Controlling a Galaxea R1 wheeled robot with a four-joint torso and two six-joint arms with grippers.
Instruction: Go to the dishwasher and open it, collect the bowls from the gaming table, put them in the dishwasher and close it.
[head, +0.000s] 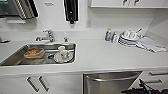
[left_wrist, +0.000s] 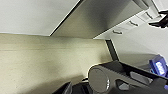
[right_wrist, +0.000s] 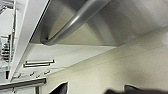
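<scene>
Facing a white counter (head: 105, 56), the robot has the dishwasher (head: 108, 82) right below the counter's front edge, to the right of the sink (head: 40, 53). Its brushed steel front carries one bar handle (head: 112, 77) across the top, and the panel is shut, flush with the cabinets. Right of the dishwasher are white drawers (head: 156, 77) with bar handles; left of it, under the sink, are white cabinet doors (head: 37, 84) with slanted-looking handles. The sink holds a container with something brown (head: 33, 52), and a cup resting on a plate (head: 63, 53). Behind the sink stands a faucet (head: 47, 36). On the counter well to the right of the sink sit a bottle (head: 108, 34) and a stack of plates (head: 128, 37), with a folded cloth (head: 151, 44) just beside the stack. A dark dispenser (head: 71, 10) hangs on the wall above the sink. The right arm's dark end (head: 145, 88) shows just right of the dishwasher, near the drawers; I cannot tell how wide its fingers are or whether they grip anything. The right wrist view looks closely at the dishwasher's handle (right_wrist: 75, 21) and steel front. The left wrist view shows the steel front (left_wrist: 100, 17) too, over a pale floor (left_wrist: 45, 65); the left gripper's opening cannot be told either.
</scene>
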